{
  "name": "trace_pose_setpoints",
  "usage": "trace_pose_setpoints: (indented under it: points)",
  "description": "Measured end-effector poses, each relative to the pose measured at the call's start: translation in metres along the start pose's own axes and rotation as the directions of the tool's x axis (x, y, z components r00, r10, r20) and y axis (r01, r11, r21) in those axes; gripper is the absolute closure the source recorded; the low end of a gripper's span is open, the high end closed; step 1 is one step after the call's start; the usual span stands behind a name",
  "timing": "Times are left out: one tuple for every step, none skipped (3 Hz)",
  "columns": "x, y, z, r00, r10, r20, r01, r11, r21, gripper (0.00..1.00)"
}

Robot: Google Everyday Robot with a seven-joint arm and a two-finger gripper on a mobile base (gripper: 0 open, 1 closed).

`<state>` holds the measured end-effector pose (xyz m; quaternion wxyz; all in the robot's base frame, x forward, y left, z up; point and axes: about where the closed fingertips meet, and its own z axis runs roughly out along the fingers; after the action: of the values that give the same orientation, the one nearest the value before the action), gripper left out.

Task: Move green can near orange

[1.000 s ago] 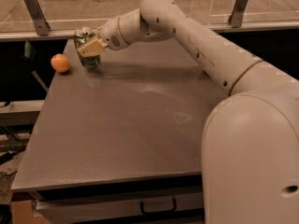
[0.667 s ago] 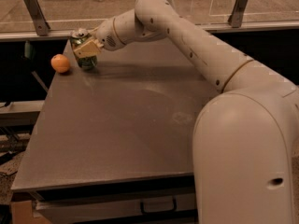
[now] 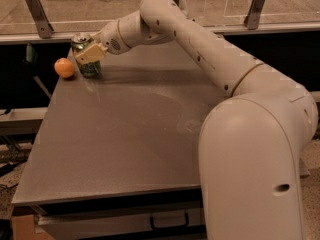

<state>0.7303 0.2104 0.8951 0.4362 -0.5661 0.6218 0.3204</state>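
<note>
Gripper [image 3: 88, 57] releases the can [image 3: 90, 69], upright at the table's [image 3: 125, 139] 11 o'clock corner. Can stands just beside the orange [image 3: 64, 67], at its 3 o'clock.

Part of green can [image 3: 90, 70] behind end effector [image 3: 86, 52]

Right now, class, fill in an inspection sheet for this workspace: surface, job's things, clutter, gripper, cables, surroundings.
Surface: grey table, flat.
Job's things: green can upright at the far left corner; orange close beside it, nearer the table's left edge.
Clutter: nothing seen.
Gripper: gripper at the green can's side, arm reaching across the table.
Cables: nothing seen.
Surroundings: rail with metal brackets behind the table; drawer below its front edge.
</note>
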Motion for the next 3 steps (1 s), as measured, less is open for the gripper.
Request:
trace_pose_setpoints:
  points:
    - [0.002,0.0,0.003,1.0,0.006,-0.001,-0.006,1.0,0.0,0.14]
    - [0.003,-0.001,0.0,1.0,0.008,0.012,-0.008,0.9999,0.009,0.0]
    - [-0.002,-0.001,-0.032,0.999,-0.02,0.042,0.017,0.9976,0.066,0.0]
